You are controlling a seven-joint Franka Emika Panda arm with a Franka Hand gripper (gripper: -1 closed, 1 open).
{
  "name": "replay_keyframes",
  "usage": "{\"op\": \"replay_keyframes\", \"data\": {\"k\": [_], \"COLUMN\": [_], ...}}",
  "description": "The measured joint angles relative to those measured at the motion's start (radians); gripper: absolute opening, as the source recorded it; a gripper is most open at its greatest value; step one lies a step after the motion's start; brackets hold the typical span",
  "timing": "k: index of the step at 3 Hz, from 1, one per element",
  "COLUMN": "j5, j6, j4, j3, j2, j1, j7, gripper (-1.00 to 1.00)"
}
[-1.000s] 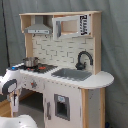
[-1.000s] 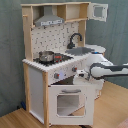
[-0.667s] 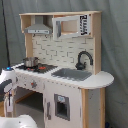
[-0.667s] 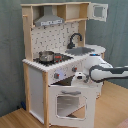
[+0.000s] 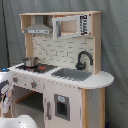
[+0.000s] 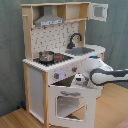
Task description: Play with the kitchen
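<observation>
The kitchen stands on the wooden floor before a grey curtain. It has one black faucet, one grey sink and one small pot on the stovetop. In the second exterior view its one oven door hangs tilted open, with the pincer at its top edge (whether wide or narrow, I cannot tell).

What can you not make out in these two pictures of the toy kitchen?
- Gripper: in the second exterior view, too blurred to tell its state; in the first exterior view the frame's left edge cuts it off.
- Oven door: open in the second exterior view; hidden from the first exterior view.
- Pot contents: too small in both exterior views.
</observation>
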Motion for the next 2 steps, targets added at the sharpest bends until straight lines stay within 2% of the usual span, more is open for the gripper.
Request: {"op": "replay_keyframes", "data": {"k": [2], "j5": [0.000], "j6": [0.047], "j4": [0.024], "j3": [0.024], "j2": [-0.001], "j1": [0.047], "j7": [0.192], "gripper": [-1.00]}}
